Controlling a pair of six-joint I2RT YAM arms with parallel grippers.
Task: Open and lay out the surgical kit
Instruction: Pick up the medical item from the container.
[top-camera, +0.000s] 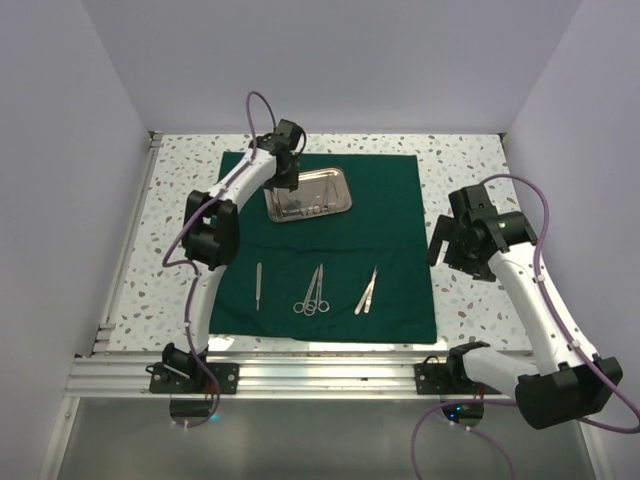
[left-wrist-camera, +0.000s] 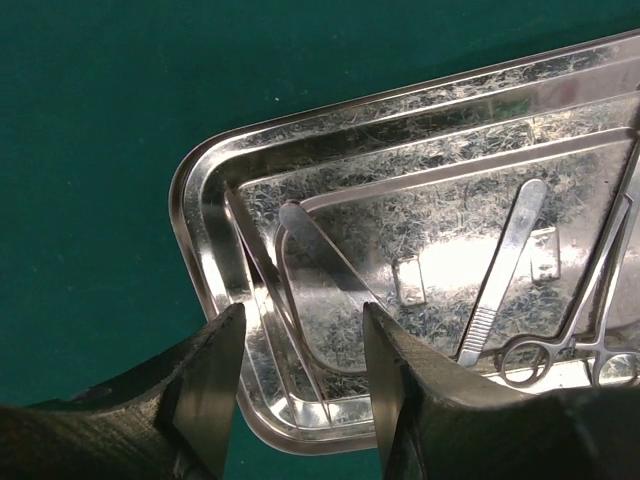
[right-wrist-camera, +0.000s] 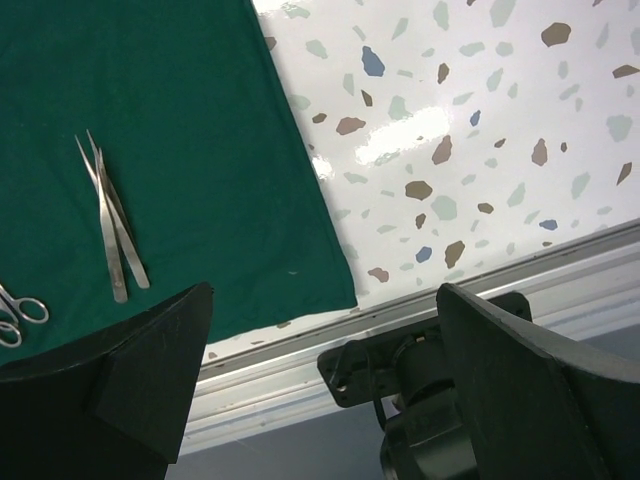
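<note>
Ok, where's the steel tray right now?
In the top view, the steel tray sits on the green drape's far half, straight beyond the scissors.

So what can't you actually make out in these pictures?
Top view: the left end effector covers part of the shiny rectangular steel tray; the instruments inside are too small to identify.
Left wrist view: the tray's right end runs out of frame.
Right wrist view: the ring-handled steel instruments are cut off at the left edge.
</note>
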